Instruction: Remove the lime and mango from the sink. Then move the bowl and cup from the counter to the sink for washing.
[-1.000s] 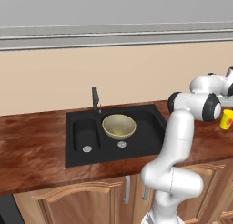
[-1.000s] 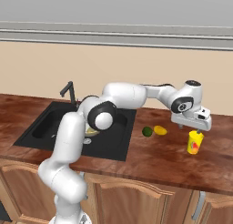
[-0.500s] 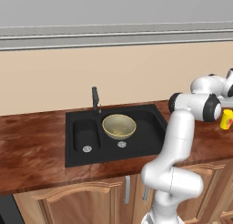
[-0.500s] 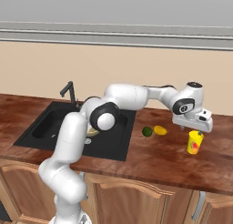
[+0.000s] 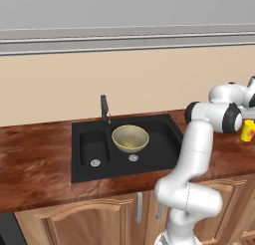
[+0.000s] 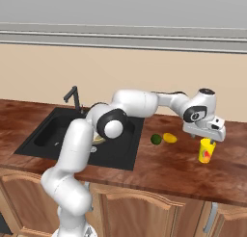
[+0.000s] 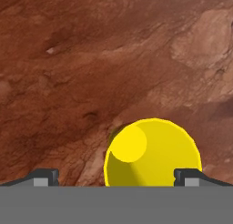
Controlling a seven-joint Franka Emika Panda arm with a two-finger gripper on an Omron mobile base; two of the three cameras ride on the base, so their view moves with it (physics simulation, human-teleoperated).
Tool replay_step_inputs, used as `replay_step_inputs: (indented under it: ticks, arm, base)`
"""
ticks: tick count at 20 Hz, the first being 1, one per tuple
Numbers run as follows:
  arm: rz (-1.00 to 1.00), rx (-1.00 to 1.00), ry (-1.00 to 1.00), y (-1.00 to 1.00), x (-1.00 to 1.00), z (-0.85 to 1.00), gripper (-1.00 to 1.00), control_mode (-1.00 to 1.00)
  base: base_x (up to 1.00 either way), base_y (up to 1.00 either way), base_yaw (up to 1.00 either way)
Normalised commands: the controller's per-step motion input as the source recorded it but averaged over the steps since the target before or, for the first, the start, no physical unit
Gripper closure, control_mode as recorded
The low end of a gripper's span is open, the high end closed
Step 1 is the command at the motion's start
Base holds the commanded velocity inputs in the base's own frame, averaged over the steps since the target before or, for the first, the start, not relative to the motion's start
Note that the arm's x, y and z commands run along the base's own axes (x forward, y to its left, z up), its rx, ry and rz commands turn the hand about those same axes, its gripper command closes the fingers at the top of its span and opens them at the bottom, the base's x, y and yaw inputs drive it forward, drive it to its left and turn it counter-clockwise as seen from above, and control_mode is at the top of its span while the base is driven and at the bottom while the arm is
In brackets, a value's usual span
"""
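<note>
Hidden or cut off: in the hand view the lower part of the cup (image 7: 152, 155) was lost under the bottom edge, so I saw only its open mouth and yellow inside from above; my two fingertips (image 7: 44, 176) showed as small dark stubs, one to the left of it, the other over its mouth, neither touching it. In the left base view the picture's right edge cut off part of the cup (image 5: 247, 130), leaving its yellow side and red mark in sight. In the right base view my arm crossed the sink (image 6: 53, 130) and hid nearly all of the bowl (image 6: 99, 139), of which a pale edge showed under the elbow. Count: one cup, standing upright on the counter (image 6: 159, 166) to the right of the sink, its red mark facing the right base camera (image 6: 206, 151); one bowl, upright in the large basin (image 5: 130, 138); one lime (image 6: 156, 139) and one mango (image 6: 170, 138), lying just beside each other on the counter between sink and cup; one sink with two basins (image 5: 92, 159), two silver drains and one dark faucet (image 5: 104, 108). My gripper (image 6: 206, 133) hung directly above the cup, spread wide and holding nothing.
</note>
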Motion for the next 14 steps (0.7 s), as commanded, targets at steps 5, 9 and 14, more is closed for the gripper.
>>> replay_step_inputs:
  ticks: [5, 9, 14]
  arm:
    - [0.0, 0.0, 0.0, 0.0, 0.0, -0.07, -1.0, -1.0]
    - [0.0, 0.0, 0.0, 0.0, 0.02, -0.09, -1.0, -1.0]
    - [0.0, 0.0, 0.01, 0.0, 0.03, -0.09, -1.0, -1.0]
  base:
    - [0.0, 0.0, 0.0]
    - [0.0, 0.0, 0.0]
    - [0.0, 0.0, 0.0]
